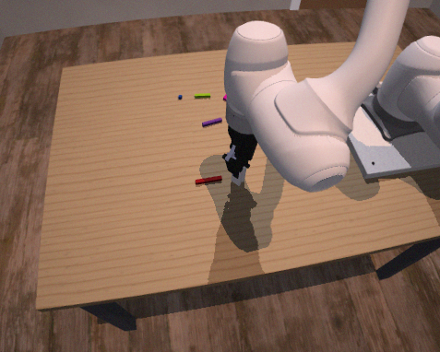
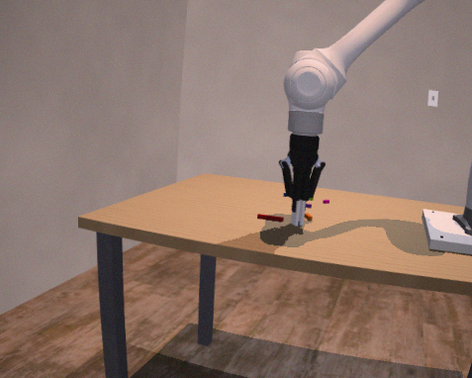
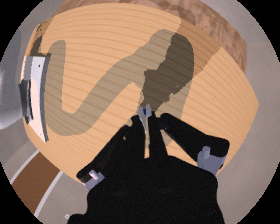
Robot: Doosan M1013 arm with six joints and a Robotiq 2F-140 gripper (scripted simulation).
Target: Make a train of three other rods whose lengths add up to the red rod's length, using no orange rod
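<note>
My gripper [image 1: 238, 181] [image 2: 297, 223] [image 3: 145, 111] points down at the table, just right of the red rod [image 1: 208, 180] [image 2: 270, 218]. Its fingertips are closed on a small blue rod [image 3: 145, 112], which the fingers mostly hide. Another blue rod [image 1: 180, 97] [image 2: 285, 195] lies farther back, left of the lime rod [image 1: 202, 96] [image 2: 311, 199]. The purple rod [image 1: 212, 122] [image 2: 309, 206] lies between the lime and red rods, slightly turned. A magenta rod [image 1: 225, 98] [image 2: 326, 202] is partly hidden by the arm in the top view. No grey rod shows.
An orange rod [image 2: 308, 217] lies close behind the fingers in the exterior view; the arm hides it in the top view. The robot's base plate [image 1: 386, 163] [image 2: 449, 242] is on the right of the table [image 1: 114, 221] [image 2: 182, 213]. The arm's shadow falls around the fingers.
</note>
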